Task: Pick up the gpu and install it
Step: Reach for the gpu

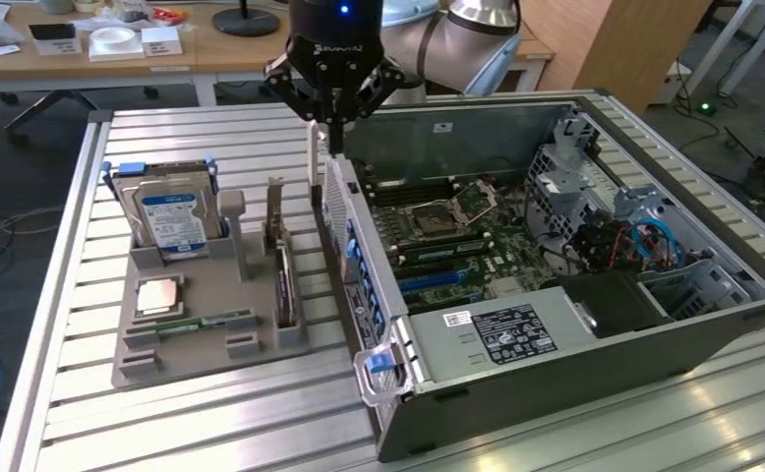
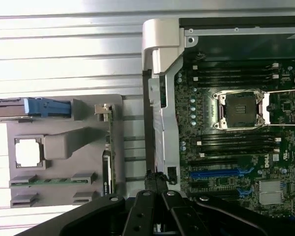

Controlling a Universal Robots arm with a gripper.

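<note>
The gpu (image 1: pixel 281 267), a thin dark circuit card with a silver metal end bracket, stands on edge in the grey moulded holder (image 1: pixel 140 369) on the slatted metal table (image 1: pixel 225 423). From your tool (image 1: pixel 334 133), it lies toward the exterior view's left and nearer that camera. Its long axis runs parallel to the open black computer case's (image 1: pixel 554 383) side wall. The tool's fingers look closed together and empty. You can't read the case stickers.

The gpu (image 1: pixel 285 280) stands on its long edge in a slot of the grey holder (image 1: pixel 159 339), on the side nearest the open case (image 1: pixel 488 393). It is a thin dark card with a black shroud. Its silver bracket (image 1: pixel 275 202) stands upright at one end.
</note>
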